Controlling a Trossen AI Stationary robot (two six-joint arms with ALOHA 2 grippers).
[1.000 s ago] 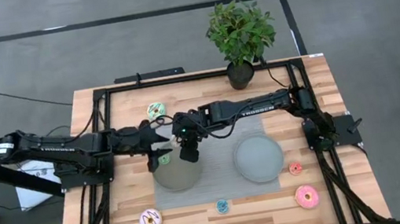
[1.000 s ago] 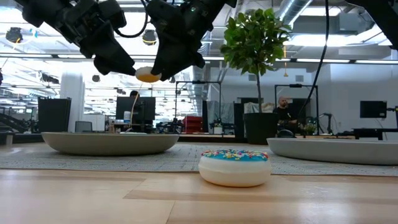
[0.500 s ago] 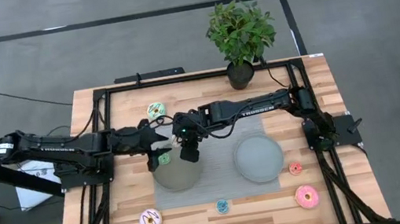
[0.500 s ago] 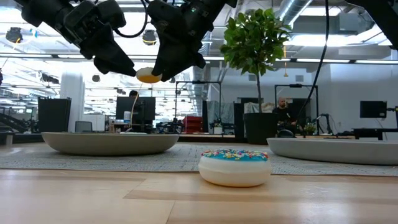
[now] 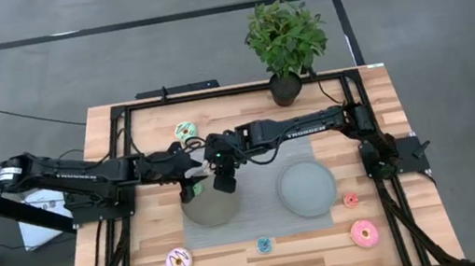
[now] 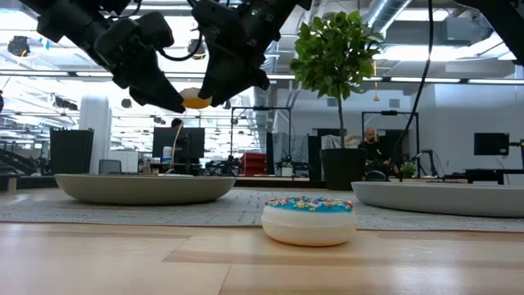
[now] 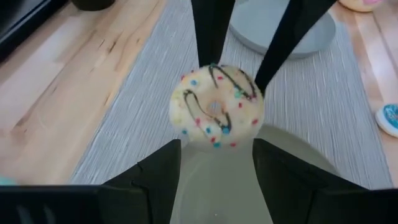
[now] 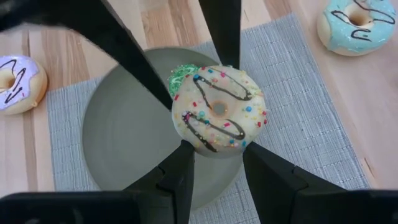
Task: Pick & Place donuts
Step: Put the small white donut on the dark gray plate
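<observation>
Gripping one small yellow-iced sprinkled toy donut [image 8: 218, 111] above the round grey plate [image 8: 121, 134], right gripper [image 8: 214, 163] pinches it while left gripper's [image 7: 216, 163] spread fingers crowd in, so a clumsy handover risks dropping it.

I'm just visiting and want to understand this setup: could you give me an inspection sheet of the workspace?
Surface: wooden table with a grey mat and two grey plates.
Job's things: yellow donut in the air over the left plate, which holds a tiny green donut; green, purple-white, blue, red and pink donuts lie on the table.
Clutter: potted plant at the far edge.
Grippers: right gripper pinches the yellow donut; left gripper open around it.
Cables: dark cable on the floor.
Surroundings: open hall, a person far behind.
</observation>
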